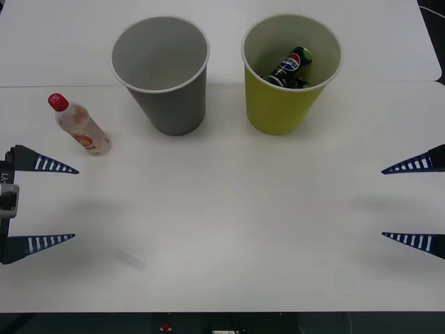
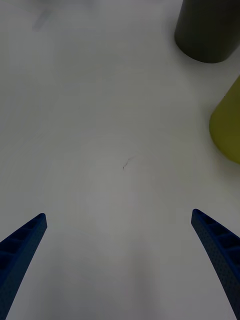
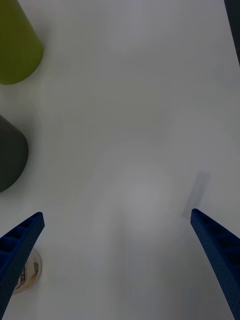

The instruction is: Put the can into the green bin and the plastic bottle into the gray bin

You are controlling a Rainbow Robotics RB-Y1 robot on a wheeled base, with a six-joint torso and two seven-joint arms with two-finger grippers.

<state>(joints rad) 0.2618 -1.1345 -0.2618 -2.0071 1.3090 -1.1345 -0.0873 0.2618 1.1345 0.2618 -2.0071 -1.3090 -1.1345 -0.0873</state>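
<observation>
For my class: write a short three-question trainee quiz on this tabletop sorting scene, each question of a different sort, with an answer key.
1. True or false: the can already lies inside the green bin.
2. Multiple choice: where is the plastic bottle? A) inside the gray bin; B) standing on the table, to the left of the gray bin; C) held in a gripper.
3. Fill in: the left gripper and the right gripper both have their fingers ____.

Key
1. True.
2. B. It stands at the table's left side, just beyond the left gripper, with its red cap on.
3. Open; both are raised at the table's sides and hold nothing.
</observation>
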